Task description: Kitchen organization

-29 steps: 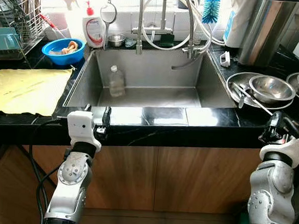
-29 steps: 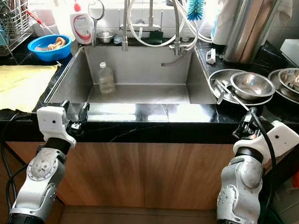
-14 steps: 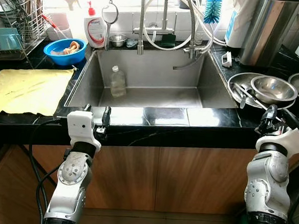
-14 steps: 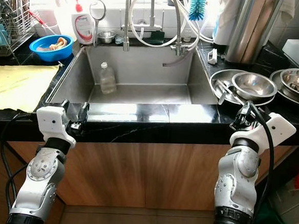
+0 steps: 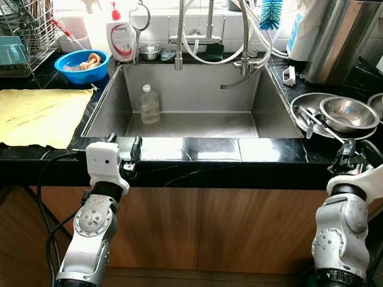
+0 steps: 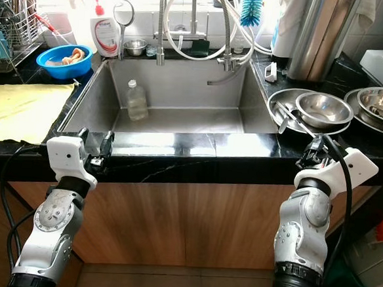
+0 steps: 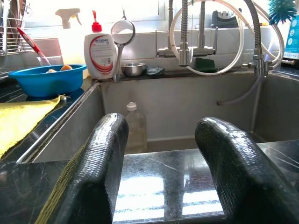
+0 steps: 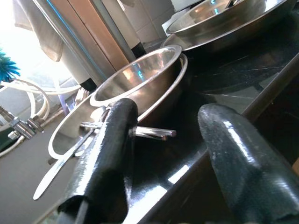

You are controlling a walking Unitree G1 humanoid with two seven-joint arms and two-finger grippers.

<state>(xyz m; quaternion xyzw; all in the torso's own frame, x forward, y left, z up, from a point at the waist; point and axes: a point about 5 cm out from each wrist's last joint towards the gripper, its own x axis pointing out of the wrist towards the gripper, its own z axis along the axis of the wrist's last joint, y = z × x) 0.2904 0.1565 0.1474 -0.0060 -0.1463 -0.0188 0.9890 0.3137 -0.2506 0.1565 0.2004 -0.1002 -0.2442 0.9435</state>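
Black counter [image 5: 198, 147] fronted the sink [image 5: 194, 111]; left gripper [image 5: 122, 153] and right gripper [image 5: 346, 154] rested at the sink's front corners, fingers apart, empty.

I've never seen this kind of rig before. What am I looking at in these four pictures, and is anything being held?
A humanoid robot stands before a kitchen sink. Two pictures come from its head camera, looking down; two come from cameras on its wrists, looking along each claw's black fingers. The left claw is open at the counter's front edge. The right claw is open near steel bowls on the right. A bottle stands in the sink; a yellow cloth and blue bowl lie left. Nothing is held.
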